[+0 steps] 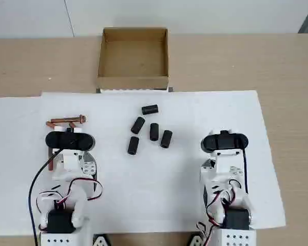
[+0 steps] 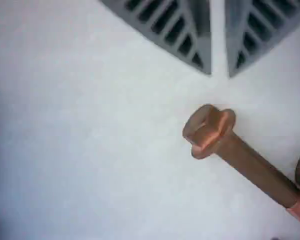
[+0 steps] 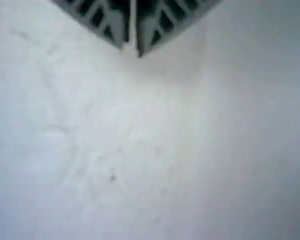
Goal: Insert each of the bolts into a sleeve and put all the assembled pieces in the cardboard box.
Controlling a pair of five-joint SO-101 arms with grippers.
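**Start state: parts sorted by kind, nothing gripped**

I read the layout as staged for two-arm assembly. The bolts (image 1: 66,121) lie in a copper bundle at the left of the white paper sheet (image 1: 195,205), just beyond the left arm (image 1: 69,141). The arm hides part of the bundle, so I cannot count them. Five black sleeves (image 1: 154,131) lie loose on their sides in the middle of the sheet, near one another but apart. They sit between the two arms, so either arm should reach them. The cardboard box (image 1: 133,82) sits at the far edge of the sheet, open side up, with nothing in it. No piece is assembled yet.

Left gripper (image 2: 219,74): jaws a narrow slit apart, holding nothing, tips just beside the head of one bolt (image 2: 208,131) lying flat on the paper.

Right gripper (image 3: 134,50): jaws all but pressed together, holding nothing, over bare paper at the right, well apart from the sleeves.

Judgement: the left arm takes bolts and the right arm takes sleeves. The left jaws must widen before closing on a shank. A bolt lying flat may roll when nudged.
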